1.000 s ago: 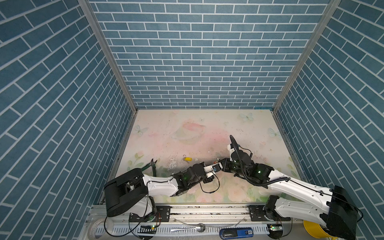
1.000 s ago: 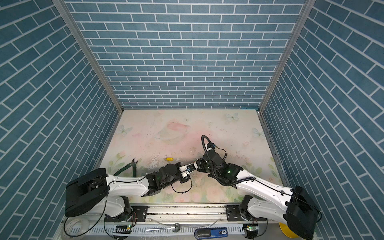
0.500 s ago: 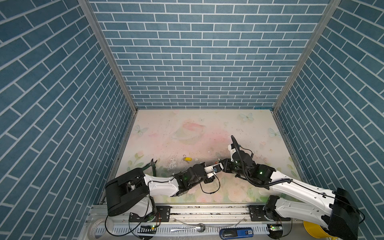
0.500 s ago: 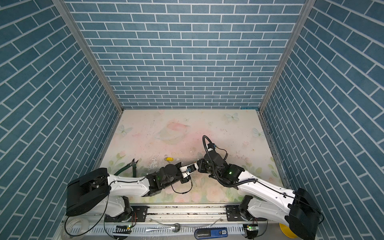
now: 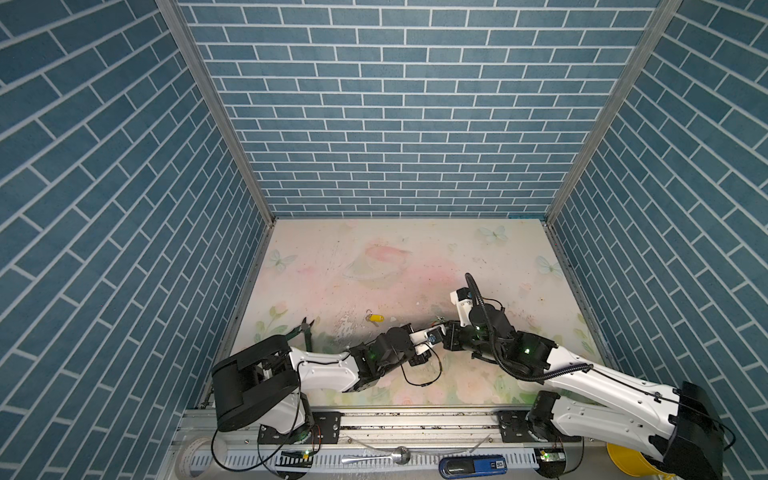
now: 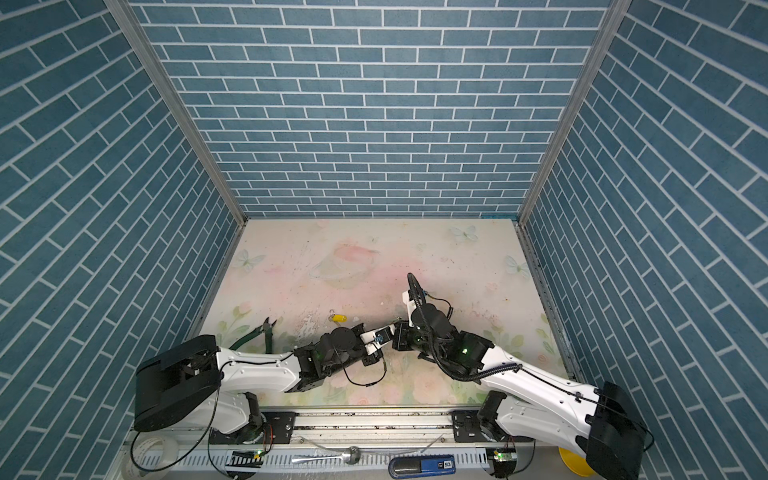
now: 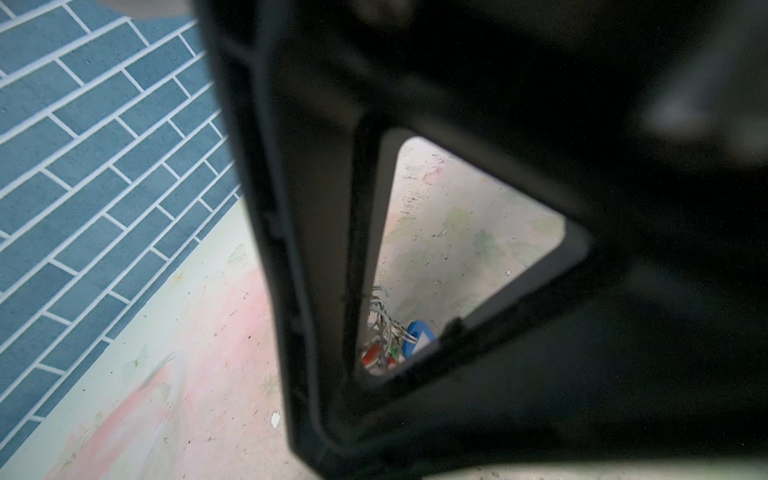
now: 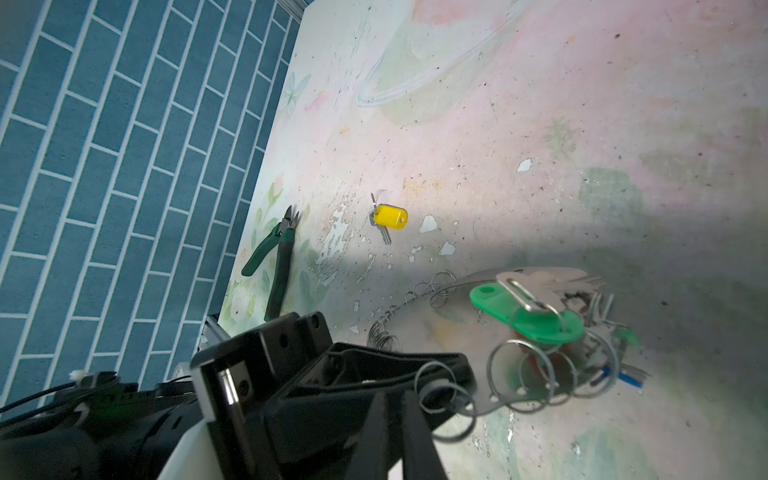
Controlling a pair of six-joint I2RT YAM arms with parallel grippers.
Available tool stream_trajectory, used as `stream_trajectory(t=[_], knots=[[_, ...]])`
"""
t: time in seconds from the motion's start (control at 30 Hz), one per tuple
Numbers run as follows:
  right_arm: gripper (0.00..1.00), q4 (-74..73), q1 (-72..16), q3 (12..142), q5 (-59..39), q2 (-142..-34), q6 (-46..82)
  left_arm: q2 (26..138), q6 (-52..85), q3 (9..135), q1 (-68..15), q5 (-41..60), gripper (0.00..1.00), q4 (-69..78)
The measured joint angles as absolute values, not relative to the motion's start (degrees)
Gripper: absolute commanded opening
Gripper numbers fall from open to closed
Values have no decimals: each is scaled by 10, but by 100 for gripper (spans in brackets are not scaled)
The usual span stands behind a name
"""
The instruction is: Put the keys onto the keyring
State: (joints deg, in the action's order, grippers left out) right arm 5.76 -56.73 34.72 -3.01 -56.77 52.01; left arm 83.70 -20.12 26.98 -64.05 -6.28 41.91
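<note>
You have the left pincer (image 8: pixel 457 374) clenched on the hoop edged with small silver rings (image 8: pixel 384 332), with the green-tagged silver key (image 8: pixel 523 309) bunched there. Your right pincer (image 5: pixel 445 332) is clenched; I cannot tell on what. The yellow-tagged silver key (image 8: pixel 390 217) lies apart on the counter (image 8: pixel 540 124).

Your tabletop (image 8: pixel 498 124) is a matt printed sheet in pastel tones, scuffed, speckled and flaked to white in patches. On it you have a yellow-tagged key (image 8: pixel 390 218), dull silver metal under glossy plastic, and cutters (image 8: pixel 274 257) with smooth dark green coated handles and a bare metal head. A green plastic tag (image 8: pixel 528 316), smooth with a slight sheen, lies among thin bright wire rings (image 8: pixel 540 376), and the walls (image 8: pixel 104 166) look like matt printed brick.
</note>
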Motion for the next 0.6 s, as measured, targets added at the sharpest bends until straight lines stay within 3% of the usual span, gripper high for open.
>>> stream_trajectory(t=[0.6], knots=[[36, 92, -569, 303, 15, -506, 511, 813, -173, 273, -642, -73, 0, 425]])
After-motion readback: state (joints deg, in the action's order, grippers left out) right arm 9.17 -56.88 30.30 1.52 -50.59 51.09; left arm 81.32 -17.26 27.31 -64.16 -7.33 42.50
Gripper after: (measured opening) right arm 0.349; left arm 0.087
